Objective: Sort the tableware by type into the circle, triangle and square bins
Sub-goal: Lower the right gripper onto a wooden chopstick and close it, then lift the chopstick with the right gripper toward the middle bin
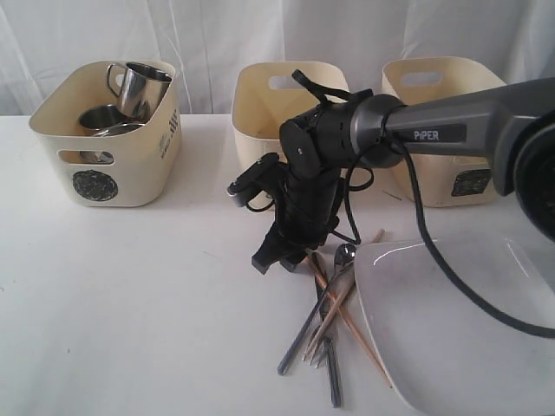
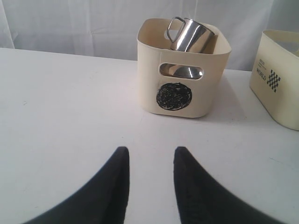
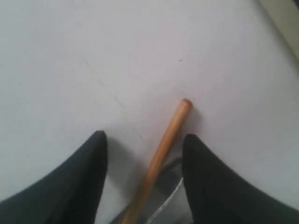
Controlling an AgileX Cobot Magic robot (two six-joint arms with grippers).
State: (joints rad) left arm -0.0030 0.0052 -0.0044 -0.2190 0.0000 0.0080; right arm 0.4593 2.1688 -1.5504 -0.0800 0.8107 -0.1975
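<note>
White letters "PiPER" stand on the grey robot arm (image 1: 451,130) reaching in from the right; the left cream plastic tub (image 1: 52,130) bears a black scribbled circle (image 1: 95,185) on its front; the neighbouring cream tub (image 2: 280,100) shows "WORLD" beside a small checkered patch on its side; the right cream tub (image 1: 434,87) carries a dark scribbled mark (image 1: 471,182), partly hidden, its shape unclear.

Bare table (image 1: 130,286) left; cutlery pile (image 1: 329,314), plate (image 1: 451,329) crowd right.
</note>
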